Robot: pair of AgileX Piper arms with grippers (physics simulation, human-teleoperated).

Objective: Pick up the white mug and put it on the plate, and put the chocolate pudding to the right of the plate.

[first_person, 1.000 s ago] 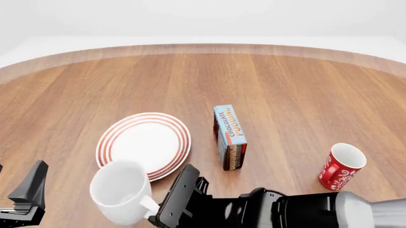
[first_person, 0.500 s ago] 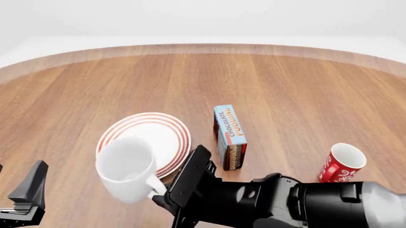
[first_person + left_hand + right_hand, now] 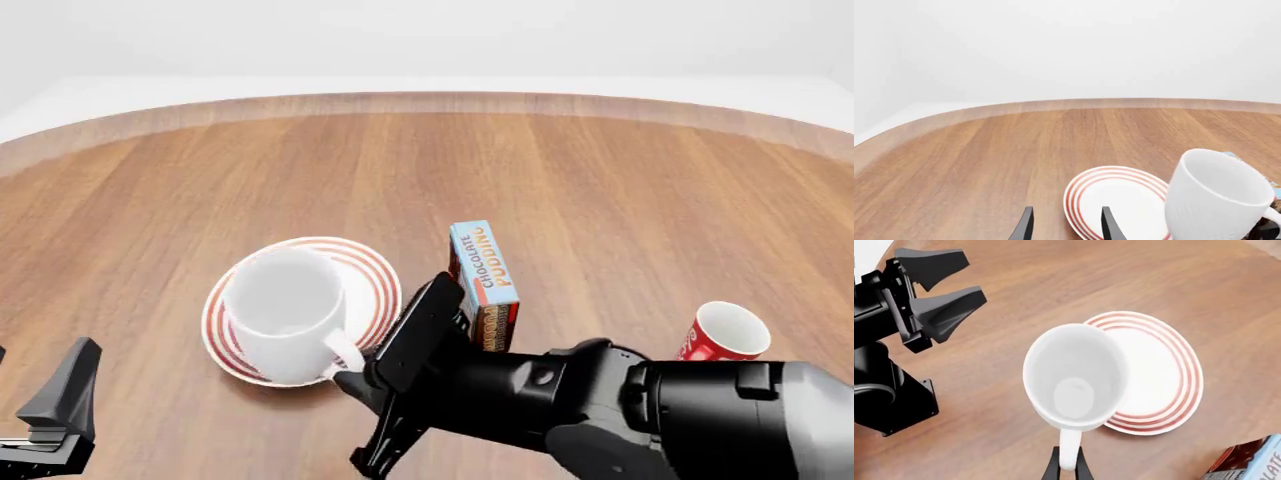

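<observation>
Now white mug point(image 3: 284, 315), glossy ceramic, upright, mouth up, over plate's point(image 3: 375, 272) left half; loop handle toward right gripper point(image 3: 358, 378), jaws clamped on handle. Carton reading "CHOCOLATE PUDDING" point(image 3: 483, 288) upright just right of plate. Left gripper point(image 3: 1066, 229) beside plate, jaws apart, holding nothing. Wood-grain bench point(image 3: 601, 190).

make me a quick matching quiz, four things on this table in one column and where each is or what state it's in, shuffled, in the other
Things:
1. white mug
2. chocolate pudding
3. red mug
4. left hand

States:
A. open, holding nothing
B. partly hidden behind the right arm
C. held by its handle over the plate
D. standing on the table just right of the plate

Pairs: 1-C, 2-D, 3-B, 4-A
</observation>
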